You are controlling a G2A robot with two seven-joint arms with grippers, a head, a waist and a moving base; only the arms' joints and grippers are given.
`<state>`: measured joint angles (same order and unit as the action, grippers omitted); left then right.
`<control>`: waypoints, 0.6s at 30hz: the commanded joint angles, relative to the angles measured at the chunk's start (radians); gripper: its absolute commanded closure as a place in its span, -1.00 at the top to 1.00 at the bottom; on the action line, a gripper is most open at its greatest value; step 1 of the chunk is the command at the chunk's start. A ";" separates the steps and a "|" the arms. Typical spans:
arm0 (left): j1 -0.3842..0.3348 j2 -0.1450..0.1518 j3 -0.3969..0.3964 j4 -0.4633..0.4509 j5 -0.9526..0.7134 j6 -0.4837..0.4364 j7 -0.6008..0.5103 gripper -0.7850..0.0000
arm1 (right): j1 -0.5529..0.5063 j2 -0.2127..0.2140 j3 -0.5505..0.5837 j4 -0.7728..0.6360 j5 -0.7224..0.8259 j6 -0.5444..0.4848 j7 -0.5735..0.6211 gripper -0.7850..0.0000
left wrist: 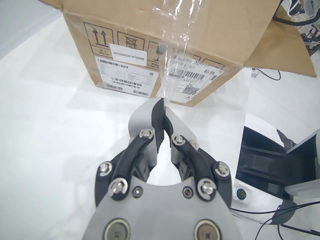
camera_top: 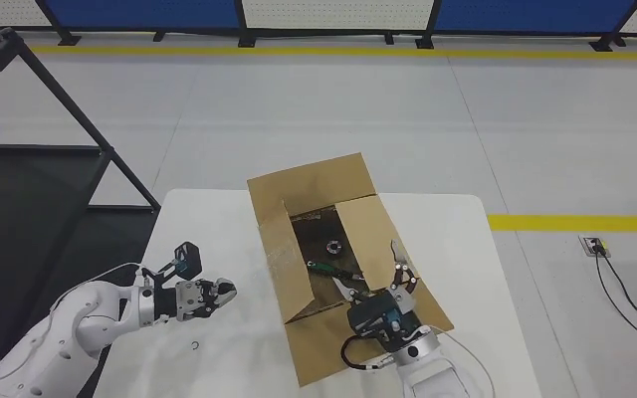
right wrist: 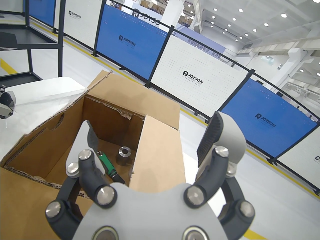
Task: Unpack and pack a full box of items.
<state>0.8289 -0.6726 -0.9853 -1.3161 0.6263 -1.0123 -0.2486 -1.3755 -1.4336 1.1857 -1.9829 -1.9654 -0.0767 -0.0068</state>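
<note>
An open cardboard box point(camera_top: 317, 185) stands in the middle of the white table point(camera_top: 214, 224). Inside lie a green-handled tool point(camera_top: 325, 268) point(right wrist: 108, 163) and a metal cylinder point(camera_top: 333, 245) point(right wrist: 124, 154). My left gripper point(camera_top: 227, 291) point(left wrist: 163, 112) sits low over the table beside the labelled box wall point(left wrist: 130, 73), shut on a strip of clear tape point(left wrist: 175, 38) that runs up to the box's flap. My right gripper point(camera_top: 375, 280) point(right wrist: 153, 128) hovers open at the box's near side, above its inner flap point(right wrist: 157, 151), holding nothing.
A black metal rack point(camera_top: 60, 169) stands off the table's left side. A blue and white fence point(right wrist: 175, 61) lines the floor beyond. The box's outer flaps point(camera_top: 299, 328) splay outward. Bare tabletop lies left of the box.
</note>
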 commanded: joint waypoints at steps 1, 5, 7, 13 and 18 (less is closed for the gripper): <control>0.011 0.001 -0.006 -0.002 0.003 0.000 0.004 -1.00 | 0.011 0.001 -0.016 0.000 -0.006 -0.047 0.018 1.00; 0.024 0.001 -0.017 -0.004 0.005 0.000 0.011 -1.00 | 0.021 0.009 -0.016 -0.014 0.053 -0.193 -0.031 1.00; 0.028 0.001 -0.021 -0.008 0.006 0.000 0.012 -1.00 | 0.014 0.016 0.003 -0.018 0.138 -0.303 -0.078 1.00; 0.032 -0.003 -0.032 -0.017 0.013 0.000 0.011 -1.00 | 0.030 0.020 0.074 0.017 0.440 -0.448 0.052 1.00; 0.034 -0.006 -0.038 -0.020 0.017 0.000 0.008 -1.00 | 0.030 0.020 0.074 0.017 0.440 -0.448 0.052 1.00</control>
<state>0.8627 -0.6778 -1.0219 -1.3361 0.6418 -1.0123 -0.2396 -1.3451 -1.4136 1.2599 -1.9663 -1.5264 -0.5249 0.0461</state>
